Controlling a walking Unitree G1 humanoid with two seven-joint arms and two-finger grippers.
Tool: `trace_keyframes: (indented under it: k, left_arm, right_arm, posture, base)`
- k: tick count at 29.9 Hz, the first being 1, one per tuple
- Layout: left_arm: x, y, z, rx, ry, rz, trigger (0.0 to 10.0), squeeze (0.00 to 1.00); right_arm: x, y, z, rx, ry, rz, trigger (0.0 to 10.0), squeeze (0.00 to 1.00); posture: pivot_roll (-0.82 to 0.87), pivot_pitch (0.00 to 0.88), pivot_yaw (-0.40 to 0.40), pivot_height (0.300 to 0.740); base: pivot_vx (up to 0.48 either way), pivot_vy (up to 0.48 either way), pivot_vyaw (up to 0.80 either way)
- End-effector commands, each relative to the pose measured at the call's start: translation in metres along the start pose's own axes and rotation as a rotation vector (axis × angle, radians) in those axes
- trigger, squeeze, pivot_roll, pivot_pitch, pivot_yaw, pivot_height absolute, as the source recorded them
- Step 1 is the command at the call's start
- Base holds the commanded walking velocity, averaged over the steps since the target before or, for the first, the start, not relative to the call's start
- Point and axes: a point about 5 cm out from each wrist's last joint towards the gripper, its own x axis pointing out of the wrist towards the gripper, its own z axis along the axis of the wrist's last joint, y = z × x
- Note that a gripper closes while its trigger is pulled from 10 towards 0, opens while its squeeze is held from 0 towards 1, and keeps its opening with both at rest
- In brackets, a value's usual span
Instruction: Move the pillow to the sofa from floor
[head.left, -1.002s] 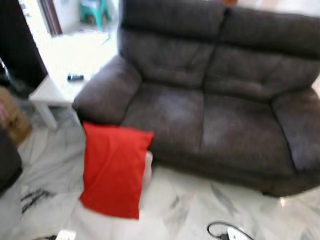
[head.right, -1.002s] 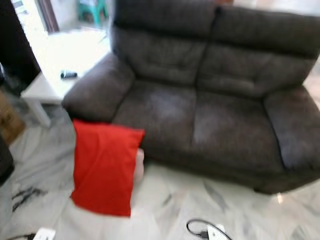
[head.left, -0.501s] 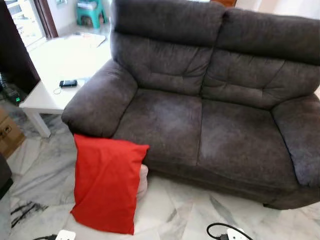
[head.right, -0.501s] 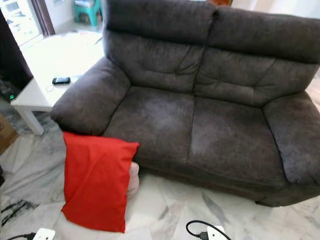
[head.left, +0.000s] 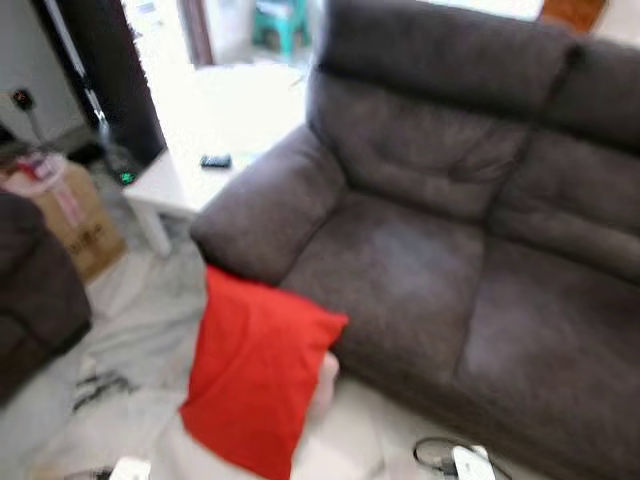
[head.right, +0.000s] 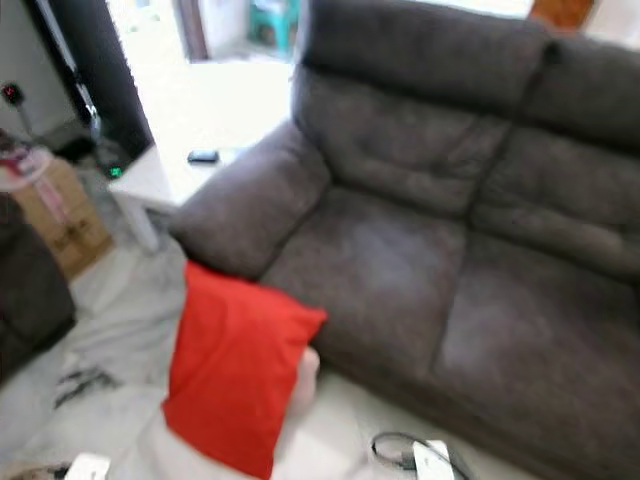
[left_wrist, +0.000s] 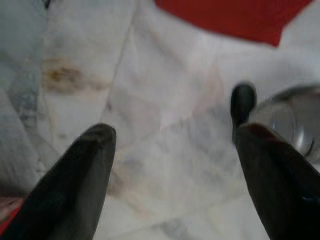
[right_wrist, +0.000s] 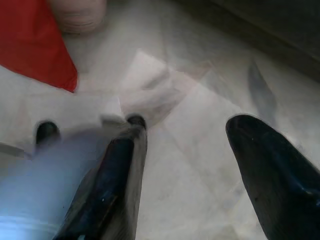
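The red pillow stands on the floor, leaning against the sofa front below its armrest. Both the left end effector and right end effector hang spread over the floor. Best approach closer, then grip the pillow's upper edge.

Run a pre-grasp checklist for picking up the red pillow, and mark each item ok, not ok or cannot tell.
1. Red pillow located: ok, it stands on the marble floor, leaning against the front of the grey sofa below its armrest.
2. Sofa seat free to receive it: ok, nothing lies on the cushions.
3. Left gripper ready: ok, open over bare floor, holding nothing.
4. Right gripper ready: ok, open and holding nothing.
5. Grippers at the pillow: not ok, both are short of it.
6. Floor hazards: not ok, a power strip and cable lie close by.
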Motion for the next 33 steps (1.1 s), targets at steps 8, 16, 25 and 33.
trace_keyframes:
  k: [8, 16, 25, 33]
  left_arm:
    - [-0.0016, 0.0006, -0.0086, 0.011, 0.023, -0.004, 10.0, 0.0]
    - [-0.0015, 0.0006, -0.0086, 0.011, 0.025, -0.003, 10.0, 0.0]
    - [-0.0015, 0.0006, -0.0088, 0.01, 0.027, -0.005, 10.0, 0.0]
    - [-0.0016, 0.0004, -0.0093, 0.008, 0.028, -0.004, 10.0, 0.0]
  right_arm:
    - [-0.0015, -0.0012, -0.0092, 0.003, 0.033, -0.002, 10.0, 0.0]
    - [-0.0016, -0.0012, -0.0092, 0.001, 0.033, -0.002, 10.0, 0.0]
    - [-0.0017, -0.0011, -0.0098, 0.033, 0.029, -0.006, 10.0, 0.0]
    - [-0.0018, -0.0012, -0.01, 0.05, 0.022, -0.01, 10.0, 0.0]
  posture:
    - [0.02, 0.051, -0.066, 0.74]
    - [0.02, 0.051, -0.066, 0.74]
    - [0.02, 0.051, -0.065, 0.74]
    - [0.02, 0.052, -0.065, 0.74]
  base:
    - [0.0, 0.0, 0.8]
    - [0.0, 0.0, 0.8]
    - [0.0, 0.0, 0.24]
    - [0.0, 0.0, 0.0]
